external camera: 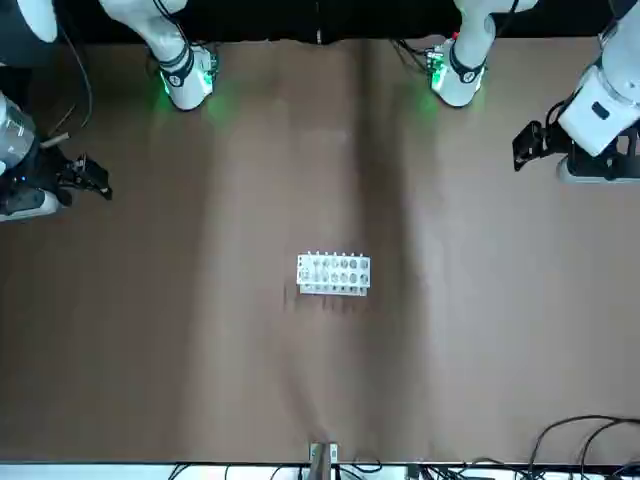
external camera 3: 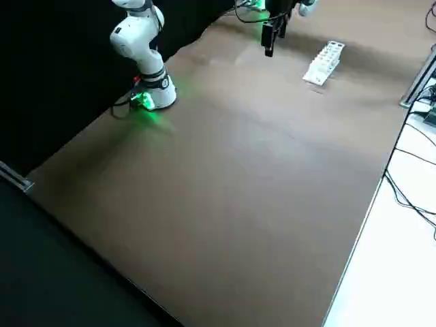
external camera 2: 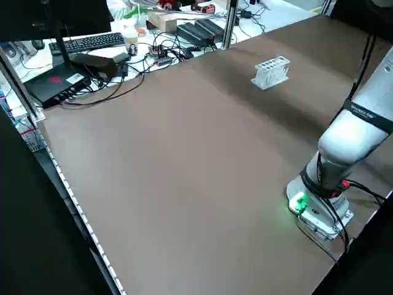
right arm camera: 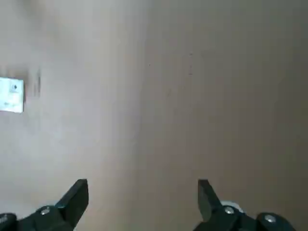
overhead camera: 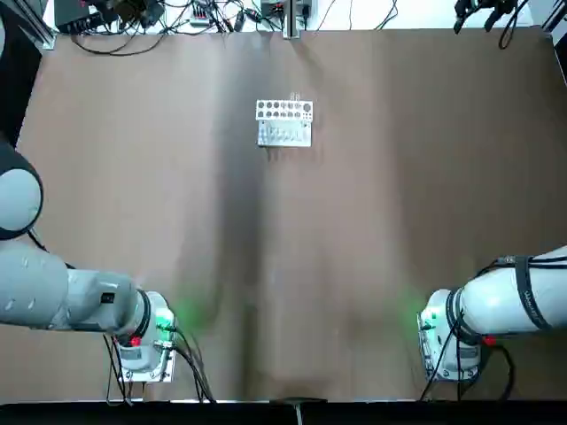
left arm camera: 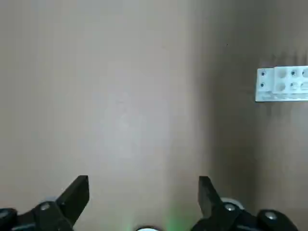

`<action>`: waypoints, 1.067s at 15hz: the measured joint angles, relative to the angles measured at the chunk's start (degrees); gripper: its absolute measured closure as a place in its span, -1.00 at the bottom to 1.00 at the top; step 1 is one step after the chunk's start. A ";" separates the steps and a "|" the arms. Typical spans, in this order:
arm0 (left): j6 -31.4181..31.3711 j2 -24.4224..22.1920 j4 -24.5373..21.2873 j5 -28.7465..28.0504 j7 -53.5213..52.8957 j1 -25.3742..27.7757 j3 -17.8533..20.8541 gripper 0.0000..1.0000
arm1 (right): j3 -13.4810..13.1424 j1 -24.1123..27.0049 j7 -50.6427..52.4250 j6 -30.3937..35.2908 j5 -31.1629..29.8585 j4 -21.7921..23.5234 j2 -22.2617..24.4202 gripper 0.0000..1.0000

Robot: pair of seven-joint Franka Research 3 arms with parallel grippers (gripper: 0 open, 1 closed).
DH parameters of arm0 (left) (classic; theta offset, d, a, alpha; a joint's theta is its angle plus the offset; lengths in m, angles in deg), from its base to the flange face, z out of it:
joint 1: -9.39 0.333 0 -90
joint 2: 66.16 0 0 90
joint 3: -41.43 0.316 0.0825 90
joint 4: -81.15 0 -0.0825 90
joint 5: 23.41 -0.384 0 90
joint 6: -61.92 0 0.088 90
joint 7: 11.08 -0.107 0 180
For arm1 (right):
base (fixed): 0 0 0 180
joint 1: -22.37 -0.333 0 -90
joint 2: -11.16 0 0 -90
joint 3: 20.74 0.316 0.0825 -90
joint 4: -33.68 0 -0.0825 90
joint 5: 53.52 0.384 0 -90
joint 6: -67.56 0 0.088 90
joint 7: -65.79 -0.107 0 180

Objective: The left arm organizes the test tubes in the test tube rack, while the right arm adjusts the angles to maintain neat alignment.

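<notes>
The white test tube rack (overhead camera: 283,122) stands alone at the far middle of the brown table (overhead camera: 399,204), its round holes facing up. The rack (external camera: 334,274) is far from both arms. The test tubes are too thin and clear to tell apart; only faint slivers (overhead camera: 295,96) show at the rack's far edge. My left gripper (left arm camera: 143,192) hangs open and empty over bare table near its base, with the rack (left arm camera: 282,84) well ahead. My right gripper (right arm camera: 143,192) is open and empty too, with a corner of the rack (right arm camera: 12,95) in sight. Each gripper is held out to its own side, left gripper (external camera: 530,145) and right gripper (external camera: 85,178).
Both arm bases glow green at the near edge: left base (overhead camera: 146,341), right base (overhead camera: 447,341). Cables, a keyboard (external camera 2: 92,42) and boxes lie on the bench beyond the far edge. A metal post (overhead camera: 290,18) stands at the far middle.
</notes>
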 joint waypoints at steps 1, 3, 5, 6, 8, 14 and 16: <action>-0.01 0.14 0.00 0.00 0.00 0.07 0.26 -1.00 | -0.05 0.03 1.46 0.23 -0.02 0.00 0.00 -1.00; -0.04 0.32 0.00 0.00 0.00 0.32 0.42 -1.00 | -0.20 0.35 3.46 0.56 -0.03 0.00 0.00 -1.00; -0.04 0.34 0.01 0.00 0.00 0.44 0.42 -1.00 | -0.34 0.64 4.13 0.55 -0.03 0.00 0.00 -1.00; -0.04 0.38 0.01 0.00 0.00 0.43 0.42 -1.00 | -0.36 0.71 4.25 0.50 -0.03 -0.01 0.00 -1.00; -0.04 0.55 0.00 0.01 -0.07 0.29 0.23 -1.00 | -0.36 0.73 4.36 -0.02 -0.07 -0.01 0.00 -1.00; -0.67 5.49 -0.02 1.94 12.11 -8.88 -4.09 -1.00 | -0.36 0.76 4.50 -1.00 -0.41 -0.04 0.01 -1.00; -2.58 8.13 0.80 2.50 16.25 -13.74 -4.17 -1.00 | -0.36 0.79 4.50 -1.06 -0.45 -0.04 0.01 -1.00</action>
